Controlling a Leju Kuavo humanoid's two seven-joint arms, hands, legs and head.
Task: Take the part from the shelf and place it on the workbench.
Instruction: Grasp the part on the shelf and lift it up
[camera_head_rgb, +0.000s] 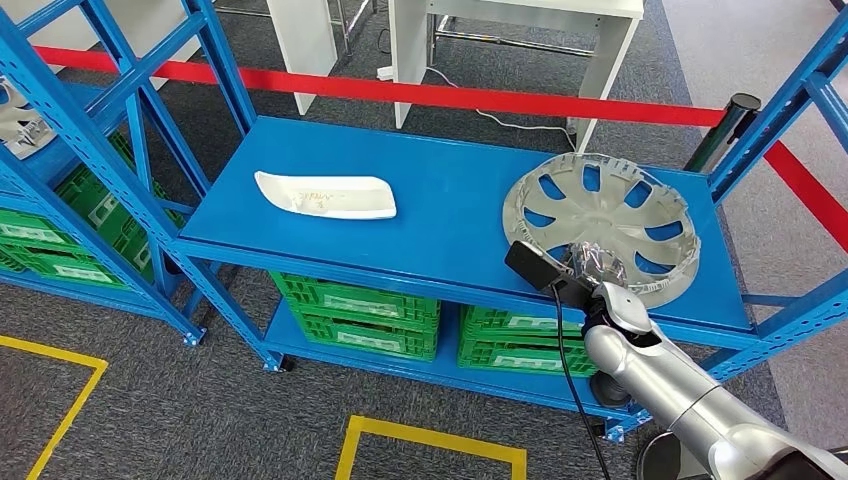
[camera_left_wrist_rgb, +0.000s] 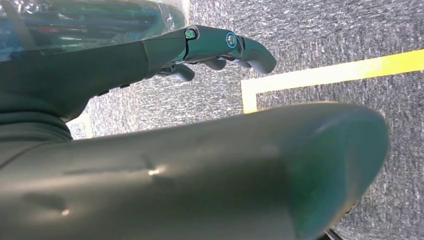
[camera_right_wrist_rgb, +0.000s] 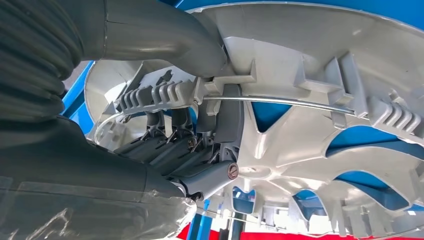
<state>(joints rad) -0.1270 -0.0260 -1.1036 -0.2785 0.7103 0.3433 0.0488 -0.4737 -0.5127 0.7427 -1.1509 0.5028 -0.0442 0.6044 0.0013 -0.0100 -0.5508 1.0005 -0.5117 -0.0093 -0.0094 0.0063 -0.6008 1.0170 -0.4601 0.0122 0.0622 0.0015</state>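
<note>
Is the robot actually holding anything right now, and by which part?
Yes. Its right hand grips the silver wheel cover at the near rim, thumb over the edge, fingers through an opening. The left hand holds nothing.

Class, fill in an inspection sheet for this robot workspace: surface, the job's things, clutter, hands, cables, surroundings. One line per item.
Surface: blue shelf, middle level of a blue rack.
Job's things: silver wheel cover lying at the shelf's right end, near the front edge; white curved part lying flat further left.
Clutter: nothing seen on the shelf besides these.
Hands: right robot hand grips the wheel cover's near rim, thumb over the edge, fingers under it; left robot hand holds nothing, fingers extended above the floor.
Cables: black cable along the right arm; white cable on the floor behind.
Surroundings: green crates below, red barrier tape, yellow floor lines, white table legs.
</note>
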